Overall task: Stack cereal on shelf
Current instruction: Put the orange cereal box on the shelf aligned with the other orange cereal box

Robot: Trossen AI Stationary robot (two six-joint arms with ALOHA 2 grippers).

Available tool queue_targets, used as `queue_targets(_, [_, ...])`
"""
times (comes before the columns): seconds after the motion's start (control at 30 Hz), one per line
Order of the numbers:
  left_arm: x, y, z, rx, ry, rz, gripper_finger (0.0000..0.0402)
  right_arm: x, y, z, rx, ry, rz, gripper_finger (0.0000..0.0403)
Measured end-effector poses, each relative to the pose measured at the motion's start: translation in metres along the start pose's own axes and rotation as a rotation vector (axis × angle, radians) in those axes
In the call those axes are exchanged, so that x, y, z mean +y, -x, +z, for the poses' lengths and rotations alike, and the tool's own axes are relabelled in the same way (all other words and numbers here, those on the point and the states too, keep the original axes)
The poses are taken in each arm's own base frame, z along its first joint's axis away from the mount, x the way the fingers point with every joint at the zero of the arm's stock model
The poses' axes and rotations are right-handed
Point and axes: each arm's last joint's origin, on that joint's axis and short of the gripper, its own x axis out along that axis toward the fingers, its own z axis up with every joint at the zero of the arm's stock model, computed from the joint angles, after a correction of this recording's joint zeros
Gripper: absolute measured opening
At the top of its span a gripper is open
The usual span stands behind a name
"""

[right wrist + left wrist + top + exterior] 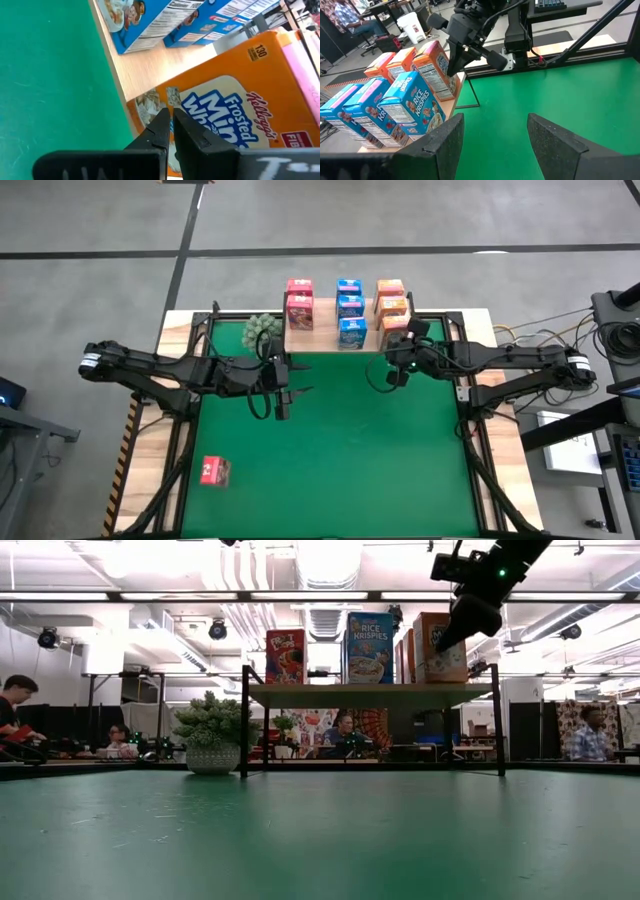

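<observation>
Eight cereal boxes [349, 311] stand on the shelf [325, 338]; my right pincer [398, 358], fingers together, hovers at its right front corner; left pincer [283, 395] apart.

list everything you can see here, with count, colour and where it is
pink-red cereal boxes: two, on the shelf's left end
loose pink-red cereal box: one, lying on the green mat, near left corner
blue cereal boxes: three, in a row at the shelf's middle
orange cereal boxes: three, on the shelf's right end
shelf: one, light wood on black legs, at the mat's far edge
plant ball: one, green, left of the shelf
green mat: one, covering the table
people: several, seated in the room behind
left gripper: open, above the mat before the shelf
right gripper: shut, at the front orange box
</observation>
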Motion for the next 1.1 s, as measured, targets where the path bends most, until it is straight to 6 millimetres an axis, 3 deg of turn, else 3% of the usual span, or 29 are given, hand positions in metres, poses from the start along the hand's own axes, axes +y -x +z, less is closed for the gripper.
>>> queue_targets(0.77, [0.000, 0.000, 0.000, 0.000, 0.001, 0.000, 0.0201, 0.009, -0.011, -0.013, 0.027, -0.004, -0.005, 0.0013])
queue_targets(1.1, [0.000, 0.000, 0.000, 0.000, -0.008, 0.000, 0.0201, 0.006, -0.005, -0.019, 0.058, -0.022, -0.001, 0.0013])
